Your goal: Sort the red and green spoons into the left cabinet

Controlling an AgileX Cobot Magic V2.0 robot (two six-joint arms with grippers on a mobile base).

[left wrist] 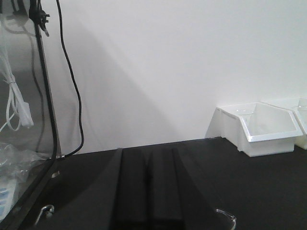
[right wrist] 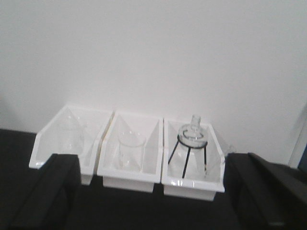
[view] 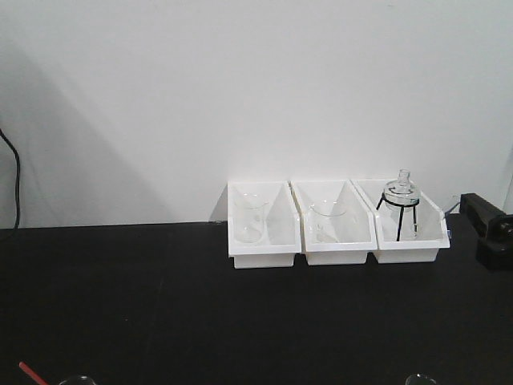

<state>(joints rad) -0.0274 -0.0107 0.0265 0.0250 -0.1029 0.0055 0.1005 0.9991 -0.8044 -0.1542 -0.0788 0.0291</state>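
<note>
A red spoon handle (view: 32,373) pokes up at the bottom left edge of the front view, beside a glass rim (view: 76,380). No green spoon shows. The left white bin (view: 240,250) stands at the back of the black table with a glass beaker (view: 250,218) in it; it also shows in the left wrist view (left wrist: 268,139) and the right wrist view (right wrist: 45,148). My left gripper (left wrist: 147,160) is shut and empty, low over the table, well left of the bins. My right gripper (right wrist: 152,165) is open and empty, facing the bins from in front.
The middle bin (view: 337,255) holds a beaker (view: 327,220). The right bin (view: 407,253) holds a glass flask on a black tripod (view: 398,204). A black object (view: 490,233) sits at the right edge. Another glass rim (view: 421,379) is at the bottom. A clear case and cables (left wrist: 29,120) stand left.
</note>
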